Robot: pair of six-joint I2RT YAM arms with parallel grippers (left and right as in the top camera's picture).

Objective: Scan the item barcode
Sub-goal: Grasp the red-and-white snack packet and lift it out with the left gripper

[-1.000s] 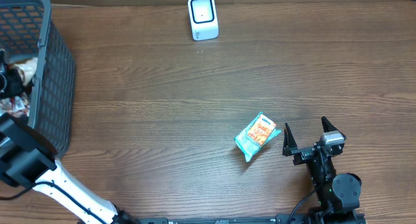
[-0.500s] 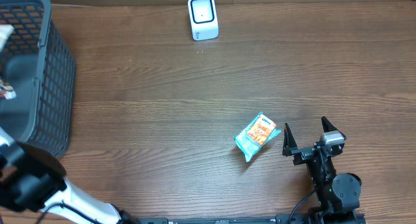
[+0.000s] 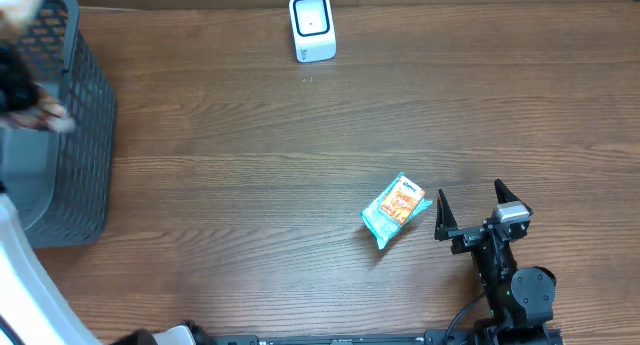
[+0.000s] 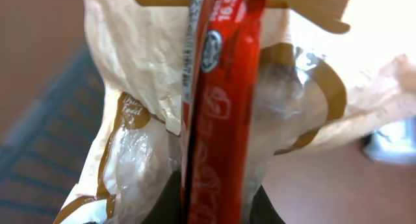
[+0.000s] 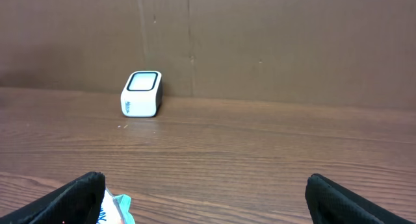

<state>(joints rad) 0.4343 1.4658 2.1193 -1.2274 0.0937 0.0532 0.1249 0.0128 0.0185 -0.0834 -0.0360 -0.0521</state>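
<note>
Left arm (image 3: 25, 285) is rising at the far left; left gripper (image 4: 218, 208) is pinching a packet (image 4: 221, 87); right gripper (image 3: 470, 193) is sitting low, jaws spread wide

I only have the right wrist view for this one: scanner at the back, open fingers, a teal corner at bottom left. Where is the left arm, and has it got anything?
Observer: The left gripper is shut on a red and cream packet, which fills the left wrist view.
Operator: Where is that in the scene?
Observer: In the overhead view it is at the far left, over the grey basket, and blurred.
Operator: And my teal corner?
Observer: That is a whole teal snack packet, lying on the table just left of the right gripper, not touching it.
</note>
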